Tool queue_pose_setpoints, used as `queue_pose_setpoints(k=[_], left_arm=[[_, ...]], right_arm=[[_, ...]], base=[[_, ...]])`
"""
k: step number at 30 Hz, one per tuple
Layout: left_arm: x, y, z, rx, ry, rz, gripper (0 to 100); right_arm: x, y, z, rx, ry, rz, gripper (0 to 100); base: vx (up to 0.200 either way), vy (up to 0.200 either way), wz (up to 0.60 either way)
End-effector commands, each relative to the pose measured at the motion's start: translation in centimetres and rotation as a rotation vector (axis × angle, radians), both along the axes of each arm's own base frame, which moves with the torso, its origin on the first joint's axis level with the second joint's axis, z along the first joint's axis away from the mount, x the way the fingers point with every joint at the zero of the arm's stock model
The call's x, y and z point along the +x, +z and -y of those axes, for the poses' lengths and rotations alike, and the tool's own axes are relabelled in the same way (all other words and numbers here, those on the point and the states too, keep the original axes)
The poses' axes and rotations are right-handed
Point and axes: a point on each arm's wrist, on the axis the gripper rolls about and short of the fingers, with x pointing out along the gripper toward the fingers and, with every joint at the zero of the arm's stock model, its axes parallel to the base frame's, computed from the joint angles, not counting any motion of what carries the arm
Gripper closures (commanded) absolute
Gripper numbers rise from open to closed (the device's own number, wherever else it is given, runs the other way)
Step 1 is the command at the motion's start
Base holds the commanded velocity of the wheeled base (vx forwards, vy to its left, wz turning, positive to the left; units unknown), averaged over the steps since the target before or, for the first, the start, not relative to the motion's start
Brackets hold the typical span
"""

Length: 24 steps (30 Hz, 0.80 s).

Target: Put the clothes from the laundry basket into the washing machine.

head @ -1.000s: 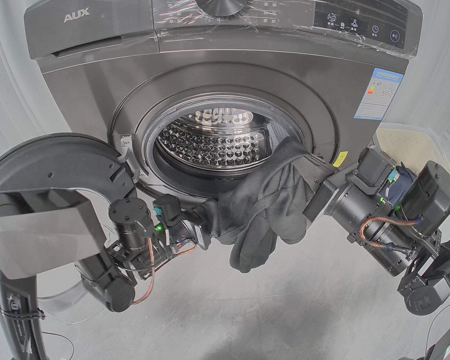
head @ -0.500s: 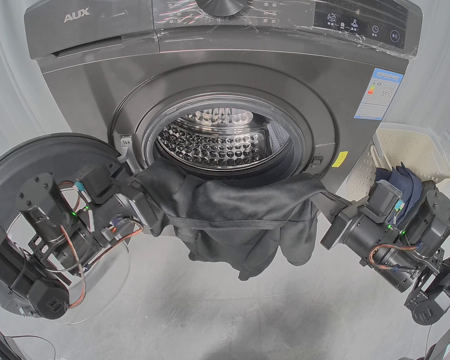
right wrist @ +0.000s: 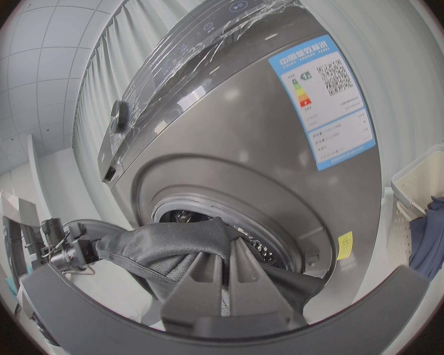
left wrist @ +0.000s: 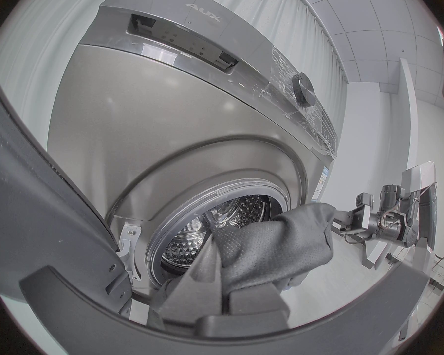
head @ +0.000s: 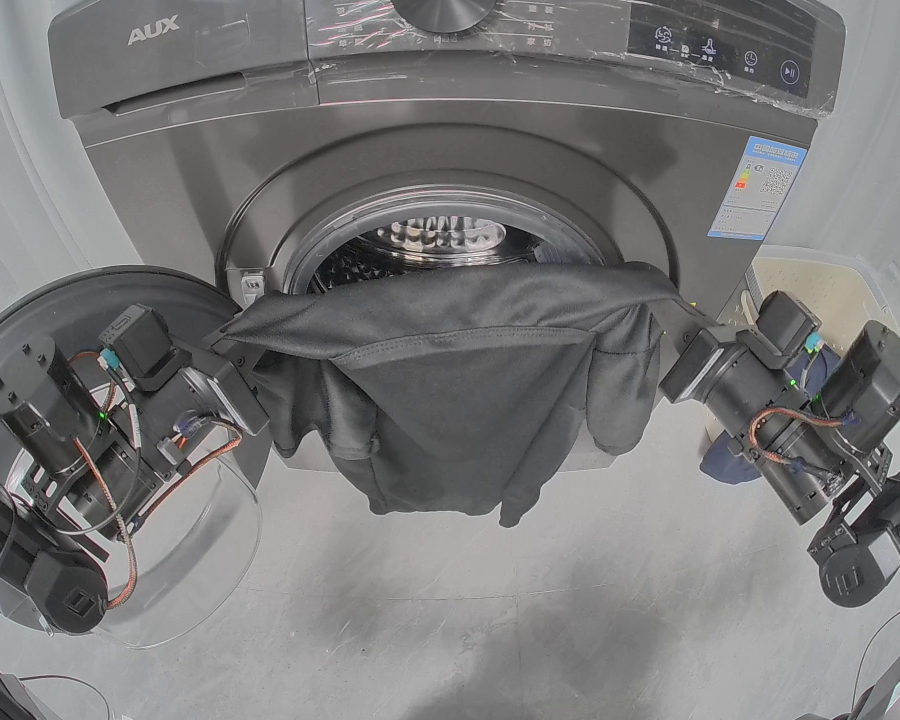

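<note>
A dark grey garment (head: 450, 372) hangs stretched across the washing machine's round opening (head: 450, 237), hiding most of the drum. My left gripper (head: 232, 337) is shut on its left end, beside the door hinge. My right gripper (head: 675, 317) is shut on its right end at the opening's right rim. The cloth's lower part dangles below the opening. In the left wrist view the garment (left wrist: 276, 242) runs from my fingers toward the drum (left wrist: 222, 218). The right wrist view shows the garment (right wrist: 172, 245) pinched between the fingers before the opening.
The washer door (head: 100, 302) stands swung open at the left, behind my left arm. A cream laundry basket (head: 840, 292) with a dark blue garment (right wrist: 436, 232) sits on the floor right of the machine. Bare grey floor (head: 490, 622) lies in front.
The left gripper has risen and both grippers have spread apart with the garment, from bunched low at the opening to stretched across it. The left arm swung out to the left beside the door.
</note>
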Motion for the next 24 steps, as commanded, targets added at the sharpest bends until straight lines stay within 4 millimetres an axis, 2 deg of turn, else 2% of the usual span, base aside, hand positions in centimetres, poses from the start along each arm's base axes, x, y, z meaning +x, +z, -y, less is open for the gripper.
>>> queue_pose_setpoints(k=[1,17,22,24], left_arm=[[0.1,-0.3,0.1,0.005,0.001,-0.010,100],[0.4,-0.7,0.4,0.011,-0.007,-0.024,100],[0.2,-1.1,2.2,0.015,-0.068,-0.034,100],[0.3,-2.0,3.4,0.033,-0.104,-0.064,100]], right_arm=[[0.3,0.8,-0.1,0.023,-0.019,0.027,100],[0.0,1.2,0.1,0.029,-0.023,0.037,100],[-0.1,0.8,0.0,0.020,-0.016,0.023,100],[-0.5,-0.2,-0.1,-0.006,0.000,-0.010,100]], base=[[0.000,0.000,0.00],[0.000,0.000,0.00],[0.000,0.000,0.00],[0.000,0.000,0.00]])
